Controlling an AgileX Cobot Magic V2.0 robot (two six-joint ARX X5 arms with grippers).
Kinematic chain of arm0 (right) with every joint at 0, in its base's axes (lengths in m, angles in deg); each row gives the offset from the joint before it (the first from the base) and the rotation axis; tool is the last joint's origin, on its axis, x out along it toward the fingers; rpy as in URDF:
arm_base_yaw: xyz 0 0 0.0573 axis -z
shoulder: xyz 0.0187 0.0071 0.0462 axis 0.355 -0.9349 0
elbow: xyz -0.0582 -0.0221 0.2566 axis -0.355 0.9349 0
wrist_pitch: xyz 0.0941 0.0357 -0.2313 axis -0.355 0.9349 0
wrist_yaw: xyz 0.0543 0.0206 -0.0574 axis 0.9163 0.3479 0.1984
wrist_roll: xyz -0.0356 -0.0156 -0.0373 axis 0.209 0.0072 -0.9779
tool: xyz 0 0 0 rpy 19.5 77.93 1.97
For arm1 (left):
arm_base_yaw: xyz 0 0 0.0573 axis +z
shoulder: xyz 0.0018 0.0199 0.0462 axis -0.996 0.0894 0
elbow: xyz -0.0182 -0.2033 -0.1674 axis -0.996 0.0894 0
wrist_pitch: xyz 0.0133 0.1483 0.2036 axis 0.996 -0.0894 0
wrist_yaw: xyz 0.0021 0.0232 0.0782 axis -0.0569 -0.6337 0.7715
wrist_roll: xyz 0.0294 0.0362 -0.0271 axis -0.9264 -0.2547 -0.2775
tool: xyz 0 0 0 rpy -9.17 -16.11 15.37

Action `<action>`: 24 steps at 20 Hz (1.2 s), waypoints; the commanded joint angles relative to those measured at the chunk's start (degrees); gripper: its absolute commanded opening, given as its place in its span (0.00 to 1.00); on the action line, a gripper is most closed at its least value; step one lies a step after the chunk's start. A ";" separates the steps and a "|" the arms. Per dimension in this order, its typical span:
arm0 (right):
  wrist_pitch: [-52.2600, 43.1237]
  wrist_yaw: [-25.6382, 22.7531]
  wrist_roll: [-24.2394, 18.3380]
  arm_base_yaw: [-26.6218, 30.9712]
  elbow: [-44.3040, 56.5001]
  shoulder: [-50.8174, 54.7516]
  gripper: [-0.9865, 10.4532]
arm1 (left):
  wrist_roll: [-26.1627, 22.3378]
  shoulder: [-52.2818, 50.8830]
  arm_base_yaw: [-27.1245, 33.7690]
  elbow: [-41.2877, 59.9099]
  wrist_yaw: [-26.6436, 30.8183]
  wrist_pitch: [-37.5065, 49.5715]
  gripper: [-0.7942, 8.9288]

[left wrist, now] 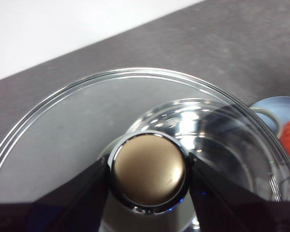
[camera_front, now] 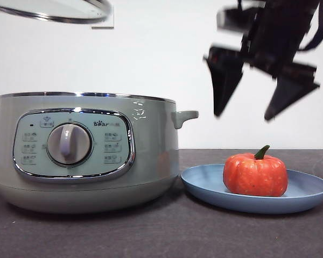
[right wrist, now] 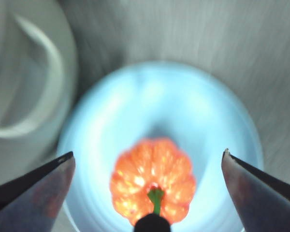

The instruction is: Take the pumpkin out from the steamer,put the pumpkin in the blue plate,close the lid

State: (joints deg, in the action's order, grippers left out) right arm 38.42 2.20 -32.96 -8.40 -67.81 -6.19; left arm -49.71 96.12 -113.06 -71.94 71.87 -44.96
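Left gripper [left wrist: 147,176] fingers [left wrist: 72,198] are pinching the pale knob of the round chrome-rimmed glass lid [camera_front: 54,11], holding it tilted above the sage-green electric steamer [camera_front: 86,150].

Right gripper [camera_front: 258,91] is hanging with fingers spread, empty, over the ribbed orange pumpkin [camera_front: 255,174] sitting stem-up on the light-blue plate [camera_front: 204,180].

Risk: the lid is hovering off-centre, so lowering it could catch the rim and tilt further.

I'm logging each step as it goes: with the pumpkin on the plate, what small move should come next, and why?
Probably the left gripper, shut on the glass lid's knob, should lower the chrome-rimmed glass lid onto the open sage-green steamer. The orange pumpkin already sits on the light-blue plate, and the open right gripper hangs above it.
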 commanded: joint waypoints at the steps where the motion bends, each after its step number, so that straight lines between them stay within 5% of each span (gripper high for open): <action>1: -2.01 -0.20 0.48 0.00 0.37 4.31 0.53 | -0.57 1.99 0.00 -0.85 -2.19 4.04 0.07; 11: -3.65 -0.37 0.48 2.71 0.37 18.03 0.52 | -0.50 14.82 -0.11 -0.85 -9.79 7.19 0.07; 24: -2.54 -0.37 0.46 3.37 0.37 19.19 0.52 | -0.52 25.09 -0.37 -0.85 -12.55 9.07 0.07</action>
State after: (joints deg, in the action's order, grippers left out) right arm 36.15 1.93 -32.96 -5.01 -67.81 12.90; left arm -49.67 121.12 -113.23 -71.98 59.24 -38.16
